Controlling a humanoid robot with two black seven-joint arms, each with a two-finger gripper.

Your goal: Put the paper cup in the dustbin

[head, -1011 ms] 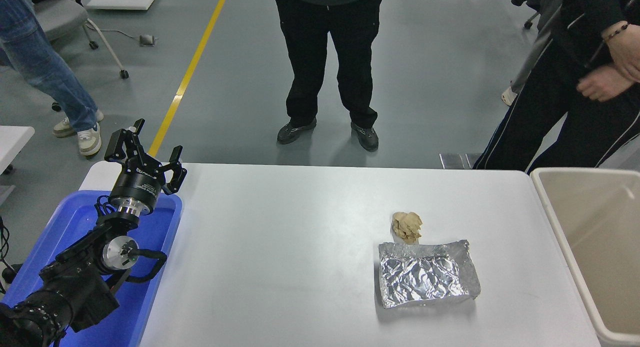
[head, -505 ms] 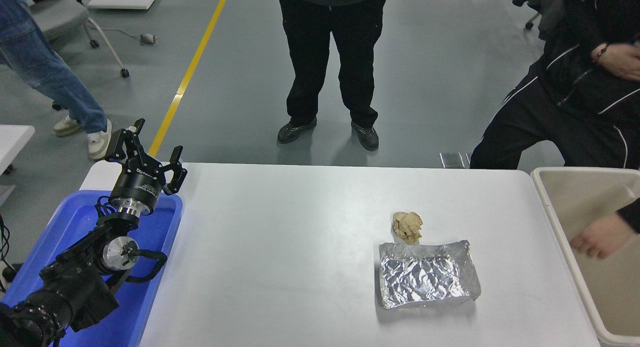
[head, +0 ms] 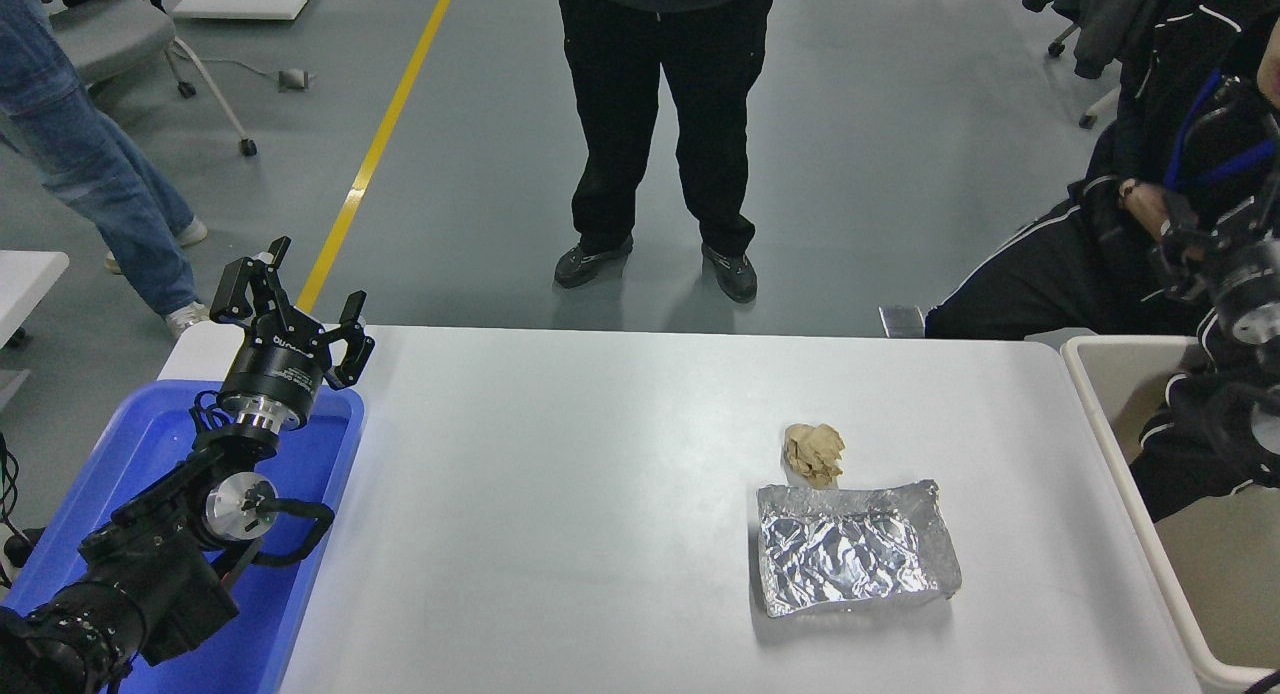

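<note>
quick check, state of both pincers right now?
Left pincer: open, empty, parked above the blue tub.
Right pincer: at the right edge above the dustbin, mixed up with a person's dark sleeve; open or shut cannot be told.

Table (head: 620, 474): white | tub (head: 150, 454): blue | left gripper (head: 290, 309): black, silver collar | crumpled paper ball (head: 814, 452): tan | foil tray (head: 855, 549): silver, creased sheen | dustbin (head: 1110, 434): beige | floor (head: 480, 174): grey, crossed by a yellow line (head: 375, 154) | standing person's trousers (head: 655, 114): black.
</note>
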